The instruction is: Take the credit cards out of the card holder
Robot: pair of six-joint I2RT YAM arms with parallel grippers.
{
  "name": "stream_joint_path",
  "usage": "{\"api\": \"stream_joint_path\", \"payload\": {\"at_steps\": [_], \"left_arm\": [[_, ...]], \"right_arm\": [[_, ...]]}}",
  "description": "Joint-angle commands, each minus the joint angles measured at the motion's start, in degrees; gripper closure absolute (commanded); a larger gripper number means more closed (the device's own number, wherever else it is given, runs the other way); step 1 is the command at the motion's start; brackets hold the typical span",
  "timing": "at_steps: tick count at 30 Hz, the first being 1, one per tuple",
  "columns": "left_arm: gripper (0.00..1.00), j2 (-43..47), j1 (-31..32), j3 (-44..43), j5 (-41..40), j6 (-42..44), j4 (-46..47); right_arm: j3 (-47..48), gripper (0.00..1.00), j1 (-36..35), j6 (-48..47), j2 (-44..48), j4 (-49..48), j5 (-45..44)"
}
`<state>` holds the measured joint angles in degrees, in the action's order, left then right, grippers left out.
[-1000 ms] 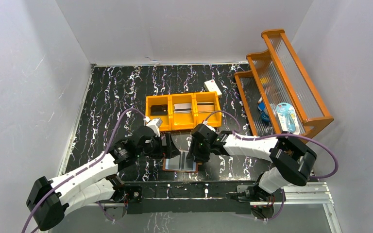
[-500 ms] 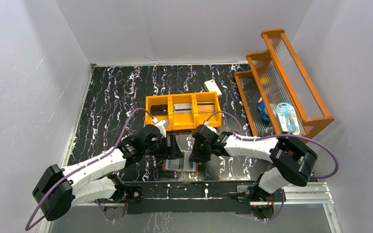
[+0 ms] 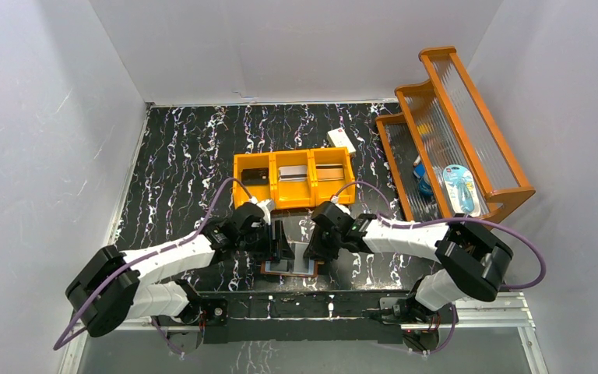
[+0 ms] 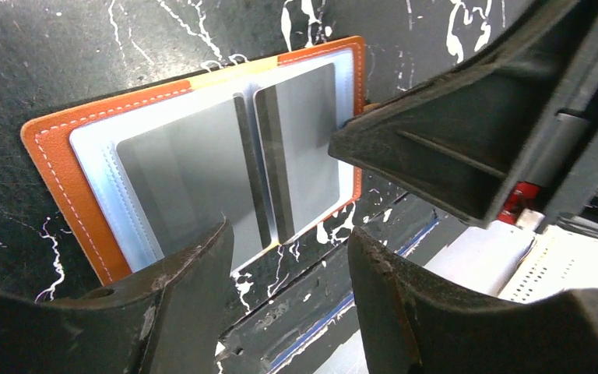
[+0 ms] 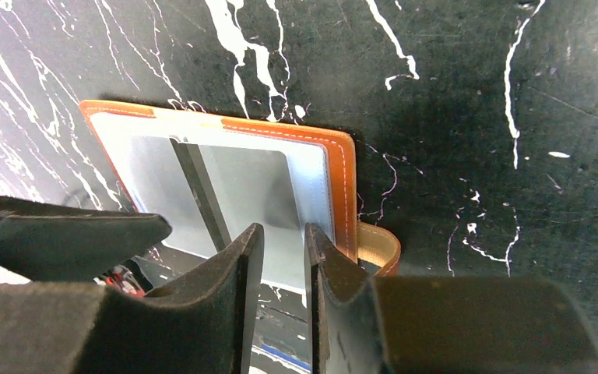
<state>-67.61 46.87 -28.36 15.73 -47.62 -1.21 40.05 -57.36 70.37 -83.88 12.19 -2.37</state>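
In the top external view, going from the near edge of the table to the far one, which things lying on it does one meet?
Open brown leather card holder → orange three-compartment plastic tray → small cream-white box.

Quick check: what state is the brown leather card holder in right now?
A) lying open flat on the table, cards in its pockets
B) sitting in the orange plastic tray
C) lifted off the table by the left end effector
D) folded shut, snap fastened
A: the brown leather bifold card holder lies opened flat on the black marbled table, with thin grey-silver credit cards showing in its pale inner pockets.
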Motion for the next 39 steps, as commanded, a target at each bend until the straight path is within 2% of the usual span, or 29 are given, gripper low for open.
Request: {"api": "stream_joint_path", "payload": {"at_steps": [1,9,17,27,31,39], "left_arm": [[0.46,-1.8,0.0,1.3,1.6,-2.1,3.3],[0.50,-3.6,0.0,3.8,2.8,-3.6,6.9],[0.52,-5.6,0.0,4.7,3.3,-4.0,8.3],[0.57,-5.3,0.1,8.2,2.5,-6.7,11.6],[0.64,-3.7,0.1,8.4,1.8,-7.1,11.5],[0.84,-1.9,0.1,8.3,1.3,-7.1,11.2]], "right_arm": [[-4.3,0.66,0.1,1.5,-1.0,1.9,-2.9],[-10.1,0.66,0.4,3.9,3.4,-6.0,-1.6],[-10.3,0.65,0.8,3.5,0.6,-9.1,2.2],[-10.6,0.65,1.1,3.9,0.6,-8.7,2.0],[-10.5,0.65,1.1,3.9,0.4,-8.3,2.0],[-10.1,0.65,1.1,3.9,0.3,-7.7,2.0]]}}
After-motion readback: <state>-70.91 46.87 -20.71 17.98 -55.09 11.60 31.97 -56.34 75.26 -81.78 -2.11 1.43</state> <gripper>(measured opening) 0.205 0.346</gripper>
